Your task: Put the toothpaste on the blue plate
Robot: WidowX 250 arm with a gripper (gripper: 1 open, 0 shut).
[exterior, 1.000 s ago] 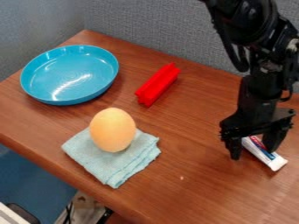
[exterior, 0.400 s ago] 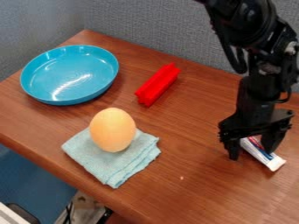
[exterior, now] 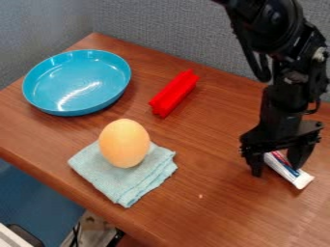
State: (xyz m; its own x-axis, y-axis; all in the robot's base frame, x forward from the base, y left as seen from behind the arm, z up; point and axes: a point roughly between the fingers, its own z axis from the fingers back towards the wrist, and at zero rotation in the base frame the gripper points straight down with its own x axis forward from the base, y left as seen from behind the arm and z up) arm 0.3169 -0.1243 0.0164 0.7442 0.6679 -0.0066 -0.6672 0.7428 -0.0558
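- Only the arm [exterior: 287, 43] and the toothpaste have moved noticeably, the pincer [exterior: 277, 165] now slightly farther toward the left of the view than in the earlier frame.
- Its pincer is released, the fingers spread apart and pointing down, one on each side of the toothpaste; whether they touch it is hidden.
- Above the pincer, the black wrist stands nearly upright over the right part of the table [exterior: 194, 178], and the arm leaves the view at the top.
- Under the pincer, the toothpaste [exterior: 292, 175] lies on the table at a slant, partly covered by the fingers.
- Well apart from the pincer are a red block [exterior: 173, 94] and an egg [exterior: 123, 144] on a light-blue cloth [exterior: 142, 179].
- Farthest out, the blue plate [exterior: 77, 81] sits near the table's far left corner.
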